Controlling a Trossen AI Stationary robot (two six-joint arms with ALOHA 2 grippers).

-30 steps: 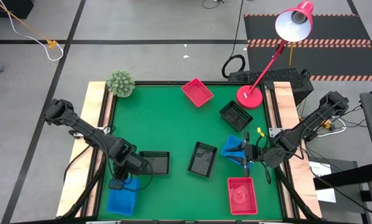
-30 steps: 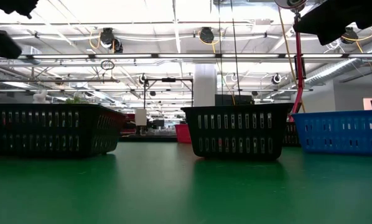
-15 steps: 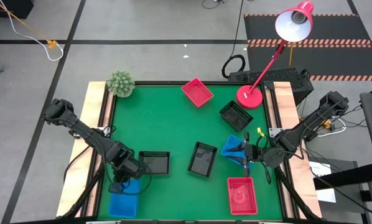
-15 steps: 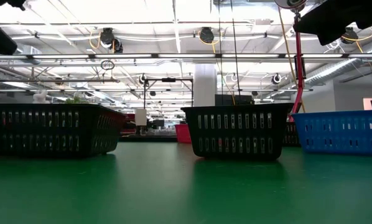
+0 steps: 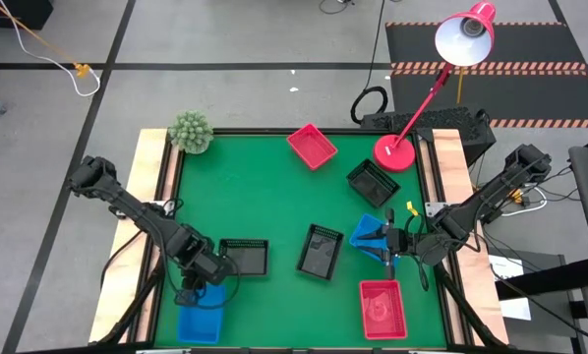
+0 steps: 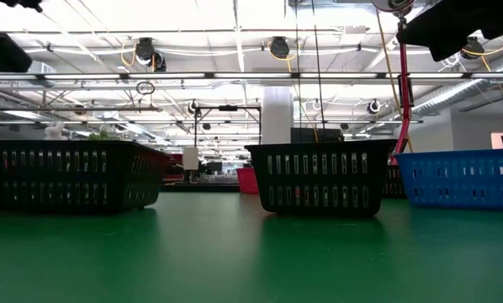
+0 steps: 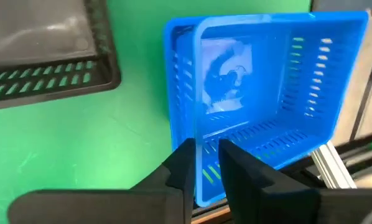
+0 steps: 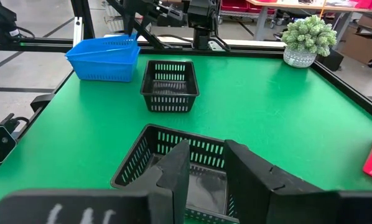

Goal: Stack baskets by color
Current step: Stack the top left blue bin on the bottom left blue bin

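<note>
Fingers of the left gripper [image 7: 206, 163] stand narrowly apart over the blue stack's [image 7: 267, 93] near wall. Right gripper [image 8: 206, 163] waits, slightly open, holding nothing, above a blue basket [image 8: 173, 168].

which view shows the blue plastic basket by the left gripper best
The left wrist view: the blue perforated plastic basket fills it. The high view shows it small, the right wrist view distant; the low view misses it.

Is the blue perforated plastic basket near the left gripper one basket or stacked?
Stacked: the blue perforated plastic basket shows a doubled rim, one basket nested in another.
</note>
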